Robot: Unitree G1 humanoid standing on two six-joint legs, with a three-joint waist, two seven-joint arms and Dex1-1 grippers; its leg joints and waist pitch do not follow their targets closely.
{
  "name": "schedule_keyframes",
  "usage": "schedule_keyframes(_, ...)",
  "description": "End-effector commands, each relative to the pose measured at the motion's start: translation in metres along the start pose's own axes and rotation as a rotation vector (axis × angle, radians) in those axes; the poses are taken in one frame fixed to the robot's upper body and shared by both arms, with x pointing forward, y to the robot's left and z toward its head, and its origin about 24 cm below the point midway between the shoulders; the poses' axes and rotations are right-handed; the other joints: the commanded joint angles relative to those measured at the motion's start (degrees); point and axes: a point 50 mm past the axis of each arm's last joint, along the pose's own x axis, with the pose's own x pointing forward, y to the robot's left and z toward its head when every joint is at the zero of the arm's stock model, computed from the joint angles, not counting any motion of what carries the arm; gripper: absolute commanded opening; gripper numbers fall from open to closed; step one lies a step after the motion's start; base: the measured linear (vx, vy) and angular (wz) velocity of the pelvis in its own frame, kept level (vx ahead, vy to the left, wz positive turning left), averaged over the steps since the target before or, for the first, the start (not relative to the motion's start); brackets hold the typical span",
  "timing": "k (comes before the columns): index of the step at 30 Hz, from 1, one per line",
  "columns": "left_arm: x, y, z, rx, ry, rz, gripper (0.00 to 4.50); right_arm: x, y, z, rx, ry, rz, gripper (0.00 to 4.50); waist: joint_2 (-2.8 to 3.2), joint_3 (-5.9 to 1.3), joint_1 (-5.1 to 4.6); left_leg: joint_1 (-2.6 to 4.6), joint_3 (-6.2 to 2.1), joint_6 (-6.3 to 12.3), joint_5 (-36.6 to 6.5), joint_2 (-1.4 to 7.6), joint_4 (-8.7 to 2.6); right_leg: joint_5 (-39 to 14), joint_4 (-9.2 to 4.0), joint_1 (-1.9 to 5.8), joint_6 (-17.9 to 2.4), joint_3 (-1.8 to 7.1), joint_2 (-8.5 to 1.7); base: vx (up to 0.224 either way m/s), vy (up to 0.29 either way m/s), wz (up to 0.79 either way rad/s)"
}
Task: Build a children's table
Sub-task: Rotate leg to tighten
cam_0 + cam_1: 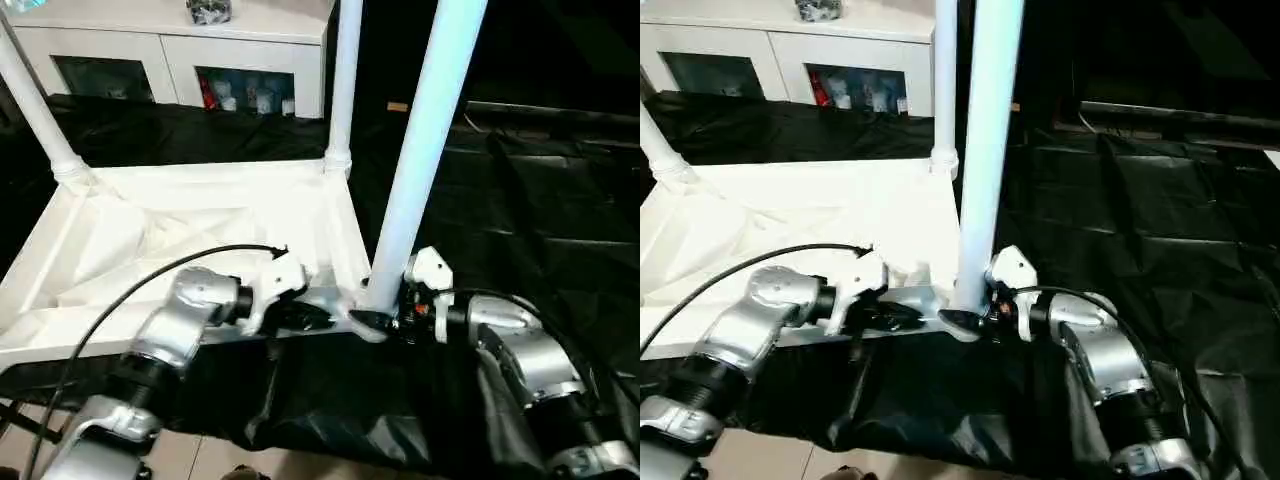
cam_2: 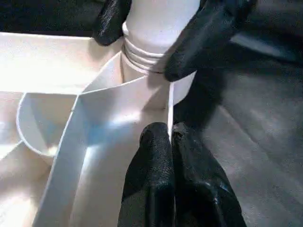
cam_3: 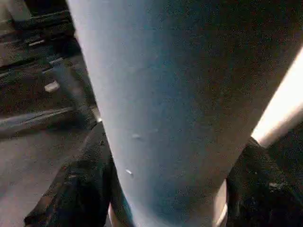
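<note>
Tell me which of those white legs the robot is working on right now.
Find the upturned white table top on the black sheet. Three legs rise from its corners; take the leg at the near corner. Unlike the other two, it has the right gripper around its base, with the left gripper pinching the rim beside it.

A white cabinet [image 1: 170, 45] with glass-fronted doors stands at the far side, small items behind the glass. Black sheeting [image 1: 520, 220] covers the work table, with pale floor tiles [image 1: 200, 455] nearest.
</note>
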Motion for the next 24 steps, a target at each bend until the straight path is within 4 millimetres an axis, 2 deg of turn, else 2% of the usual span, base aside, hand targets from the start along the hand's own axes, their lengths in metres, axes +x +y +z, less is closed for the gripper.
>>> schedule_keyframes(1, 0.017, 0.011, 0.030, 0.035, -0.104, 0.116, 0.00, 0.029, 0.015, -0.008, 0.047, 0.022, -0.001, 2.65, -0.35, -3.44, -0.05, 1.20, -0.60, 1.13, -18.23, 2.08, -4.35, -22.00, -5.31, 2.13, -11.12, 2.40, -3.22, 0.000, 0.000, 0.00)
schedule_keyframes(2, 0.018, 0.011, 0.030, 0.033, -0.102, 0.123, 0.00, 0.030, 0.014, -0.008, 0.050, 0.021, -0.017, 2.65, -0.41, -3.24, -0.40, 1.10, -0.69, 0.47, -19.57, 1.95, -4.48, -24.29, -5.54, 1.95, -10.47, 2.28, -3.16, 0.000, 0.000, 0.00)
schedule_keyframes(3, 0.023, 0.014, 0.031, 0.020, -0.091, 0.162, 0.00, 0.035, 0.008, -0.008, 0.073, 0.017, -0.111, 2.65, -0.41, -3.24, -0.40, 1.10, -0.69, 0.47, -19.57, 1.95, -4.48, -24.29, -5.54, 1.95, -10.47, 2.28, -3.16, 0.000, 0.000, 0.00)
schedule_keyframes(4, 0.028, 0.017, 0.033, 0.010, -0.083, 0.203, 0.00, 0.041, 0.003, -0.008, 0.106, 0.011, -0.197, 2.65, -0.35, -3.40, -0.54, 1.34, -0.90, -0.43, -20.39, 1.84, -4.42, -26.38, -5.81, 1.92, -9.52, 2.20, -3.35, 0.000, 0.000, 0.00)
schedule_keyframes(5, 0.033, 0.021, 0.035, -0.008, -0.076, 0.250, 0.00, 0.047, 0.000, -0.007, 0.136, 0.006, -0.270, 2.64, -0.29, -3.24, -0.88, 1.11, -0.93, -0.71, -20.73, 1.81, -4.51, -27.01, -5.85, 1.84, -9.12, 2.18, -3.23, 0.000, 0.000, 0.00)
schedule_keyframes(6, 0.040, 0.024, 0.039, -0.034, -0.077, 0.302, 0.00, 0.054, -0.003, -0.006, 0.171, 0.002, -0.355, 2.64, 0.28, -3.32, -0.87, 1.34, -0.98, -1.10, -21.13, 1.74, -4.43, -27.29, -5.89, 1.62, -9.07, 2.20, -3.29, 0.000, 0.000, 0.00)
schedule_keyframes(7, 0.043, 0.025, 0.041, -0.041, -0.078, 0.321, 0.00, 0.059, -0.004, -0.004, 0.180, 0.006, -0.392, 2.64, -0.12, -3.40, -1.20, 1.35, -1.05, -1.48, -21.45, 1.66, -4.42, -27.06, -5.94, 1.73, -9.03, 2.08, -3.18, 0.000, 0.000, 0.00)
schedule_keyframes(9, 0.048, 0.026, 0.045, -0.046, -0.082, 0.344, 0.00, 0.066, -0.005, 0.000, 0.192, 0.001, -0.435, 2.64, -0.04, -3.61, -1.20, 1.14, -0.98, -0.68, -20.19, 1.71, -4.39, -23.95, -5.83, 1.94, -9.52, 2.19, -3.20, 0.000, 0.000, 0.00)
schedule_keyframes(12, 0.053, 0.025, 0.048, -0.040, -0.089, 0.360, 0.00, 0.075, -0.002, 0.007, 0.202, -0.027, -0.439, 2.64, 0.00, -3.74, -1.19, 1.02, -0.72, 0.35, -18.72, 1.64, -4.27, -19.89, -5.60, 2.06, -10.55, 2.25, -3.00, 0.000, 0.000, 0.00)
schedule_keyframes(14, 0.055, 0.024, 0.049, -0.027, -0.094, 0.347, 0.00, 0.077, -0.001, 0.009, 0.206, -0.043, -0.437, 2.64, 0.00, -3.90, -1.09, 0.72, -0.65, 1.27, -16.66, 1.67, -4.22, -16.73, -5.22, 2.43, -11.23, 2.21, -2.96, 0.000, 0.000, 0.00)
schedule_keyframes(15, 0.055, 0.023, 0.049, -0.022, -0.099, 0.334, 0.00, 0.077, 0.000, 0.010, 0.203, -0.046, -0.426, 3.34, 0.00, -3.90, -1.09, 0.72, -0.65, 1.27, -16.66, 1.67, -4.22, -16.73, -5.22, 2.43, -11.23, 2.21, -2.96, 0.000, 0.000, 0.00)
schedule_keyframes(16, 0.055, 0.022, 0.049, -0.017, -0.106, 0.323, 0.00, 0.078, 0.001, 0.010, 0.201, -0.049, -0.416, 3.34, -0.08, -3.92, -1.08, 0.73, -0.58, 1.77, -16.05, 1.70, -4.17, -15.63, -5.06, 2.49, -11.71, 2.21, -2.95, 0.000, 0.000, 0.00)
schedule_keyframes(18, 0.053, 0.019, 0.047, 0.004, -0.118, 0.281, 0.00, 0.078, 0.001, 0.009, 0.196, -0.053, -0.391, 3.41, -0.14, -3.87, -1.09, 0.69, -0.59, 2.05, -16.06, 1.74, -4.23, -15.91, -5.11, 2.52, -11.83, 2.18, -2.99, 0.000, 0.000, 0.00)
schedule_keyframes(19, 0.050, 0.017, 0.044, 0.017, -0.123, 0.249, 0.00, 0.076, 0.000, 0.009, 0.172, -0.049, -0.375, 3.70, -0.05, -3.86, -1.10, 0.65, -0.64, 1.96, -16.15, 1.77, -4.27, -16.11, -5.05, 2.56, -11.82, 2.17, -3.02, 0.000, 0.000, 0.00)
schedule_keyframes(20, 0.048, 0.016, 0.043, 0.018, -0.123, 0.241, 0.00, 0.074, 0.000, 0.009, 0.159, -0.045, -0.364, 3.79, -0.05, -3.82, -1.18, 0.63, -0.64, 1.99, -16.69, 1.75, -4.31, -16.60, -5.11, 2.55, -11.74, 2.15, -3.00, 0.000, 0.000, 0.00)
schedule_keyframes(24, 0.041, 0.012, 0.039, 0.037, -0.130, 0.189, 0.00, 0.066, -0.002, 0.008, 0.089, -0.029, -0.320, 3.84, -0.05, -3.66, -1.32, 0.71, -0.66, 1.80, -18.02, 1.80, -4.38, -18.97, -5.36, 2.44, -11.42, 2.19, -3.13, 0.000, 0.000, 0.00)
